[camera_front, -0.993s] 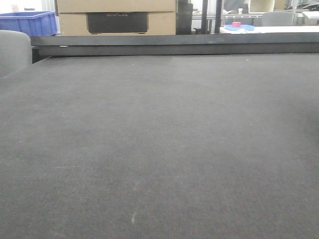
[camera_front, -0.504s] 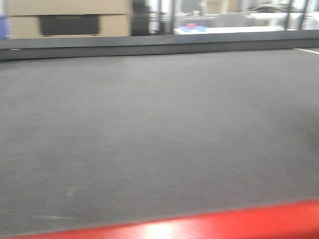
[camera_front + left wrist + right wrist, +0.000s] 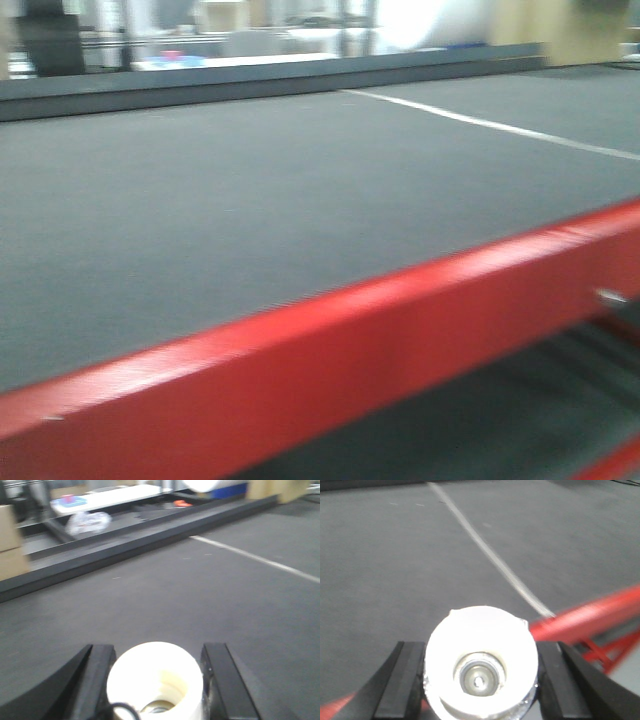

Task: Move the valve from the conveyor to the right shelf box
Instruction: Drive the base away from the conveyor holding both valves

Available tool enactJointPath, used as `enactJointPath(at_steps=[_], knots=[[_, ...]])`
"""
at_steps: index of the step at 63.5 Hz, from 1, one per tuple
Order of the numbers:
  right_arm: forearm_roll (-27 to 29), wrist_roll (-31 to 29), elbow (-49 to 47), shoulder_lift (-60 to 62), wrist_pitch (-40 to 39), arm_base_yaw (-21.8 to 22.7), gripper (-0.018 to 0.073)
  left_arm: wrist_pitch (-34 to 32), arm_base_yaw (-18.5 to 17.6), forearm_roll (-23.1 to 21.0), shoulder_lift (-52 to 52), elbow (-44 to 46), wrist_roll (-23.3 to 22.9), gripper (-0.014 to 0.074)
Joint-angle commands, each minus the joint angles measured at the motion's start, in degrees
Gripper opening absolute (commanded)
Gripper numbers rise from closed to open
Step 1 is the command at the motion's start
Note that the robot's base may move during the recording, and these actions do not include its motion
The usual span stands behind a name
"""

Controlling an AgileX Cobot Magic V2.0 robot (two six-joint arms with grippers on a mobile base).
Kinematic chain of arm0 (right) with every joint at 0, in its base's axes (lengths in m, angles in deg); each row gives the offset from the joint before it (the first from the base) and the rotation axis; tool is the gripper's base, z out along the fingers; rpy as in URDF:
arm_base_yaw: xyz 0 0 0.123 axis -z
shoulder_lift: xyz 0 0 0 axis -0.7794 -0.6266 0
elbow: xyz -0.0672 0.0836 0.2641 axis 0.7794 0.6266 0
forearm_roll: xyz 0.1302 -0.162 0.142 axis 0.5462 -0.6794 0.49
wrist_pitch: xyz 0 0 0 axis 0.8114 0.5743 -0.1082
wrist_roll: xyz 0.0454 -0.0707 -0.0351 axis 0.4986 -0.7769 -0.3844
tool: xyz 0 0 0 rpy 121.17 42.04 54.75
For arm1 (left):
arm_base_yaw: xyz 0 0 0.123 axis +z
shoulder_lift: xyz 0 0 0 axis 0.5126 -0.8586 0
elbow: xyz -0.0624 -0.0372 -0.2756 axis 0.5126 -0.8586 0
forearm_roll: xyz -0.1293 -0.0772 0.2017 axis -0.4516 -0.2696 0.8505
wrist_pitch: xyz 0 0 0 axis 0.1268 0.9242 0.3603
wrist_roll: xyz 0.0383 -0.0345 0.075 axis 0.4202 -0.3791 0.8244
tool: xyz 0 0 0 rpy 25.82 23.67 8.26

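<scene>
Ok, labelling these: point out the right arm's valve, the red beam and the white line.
valve (image 3: 481,675): right wrist view, middle of its round end.
red beam (image 3: 330,352): front view, its lit face.
white line (image 3: 489,552): right wrist view, mid-stripe.

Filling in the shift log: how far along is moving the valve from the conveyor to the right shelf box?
Done: pickup, it seems. The right hand grips a white-capped valve over the conveyor, close to a red beam. In hand: the carry; the left hand grips a similar white part too. Left: the placing, since no shelf box shows in any view.
</scene>
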State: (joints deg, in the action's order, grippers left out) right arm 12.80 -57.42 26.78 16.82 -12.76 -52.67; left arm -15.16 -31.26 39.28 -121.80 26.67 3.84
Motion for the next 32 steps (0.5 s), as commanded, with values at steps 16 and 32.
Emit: enactJointPath(at_steps=[16, 32], knots=[[-0.4, -0.3, -1.1, 0.4, -4.5, 0.1, -0.0154, -3.4, -0.4, -0.4, 0.2, 0.4, -0.2, -0.0111], [-0.4, -0.3, -1.1, 0.4, -4.5, 0.1, -0.0154, -3.4, -0.4, -0.4, 0.2, 0.4, -0.2, -0.0111]])
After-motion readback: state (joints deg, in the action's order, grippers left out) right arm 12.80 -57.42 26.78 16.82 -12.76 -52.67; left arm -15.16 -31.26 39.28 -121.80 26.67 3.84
